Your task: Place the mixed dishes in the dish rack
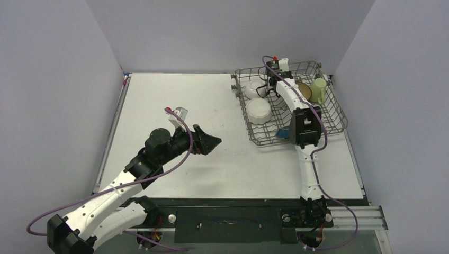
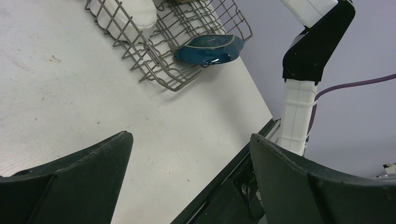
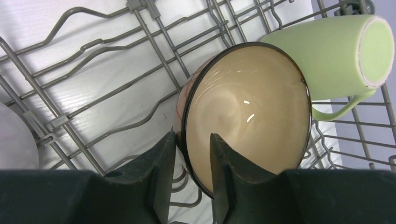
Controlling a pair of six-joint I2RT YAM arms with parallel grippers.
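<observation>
The dish rack [image 1: 339, 114] stands at the back right of the table. In it are a small white bowl [image 1: 254, 88], a white scalloped plate [image 1: 258, 111], a pale green mug [image 1: 317, 90] and a dark blue leaf-shaped dish [image 1: 283, 132] at its near edge. My right gripper [image 3: 192, 140] is inside the rack, part open around the rim of the brown bowl [image 3: 247, 107]. The bowl stands on edge, its cream inside facing me, against the mug [image 3: 336, 56]. My left gripper [image 1: 209, 142] is open and empty over the table's middle, left of the rack.
My right arm [image 1: 288, 95] reaches over the rack's middle. In the left wrist view the blue dish [image 2: 210, 49] leans at the rack's near corner [image 2: 163, 79], with the right arm [image 2: 308, 60] beyond. Grey walls enclose the table.
</observation>
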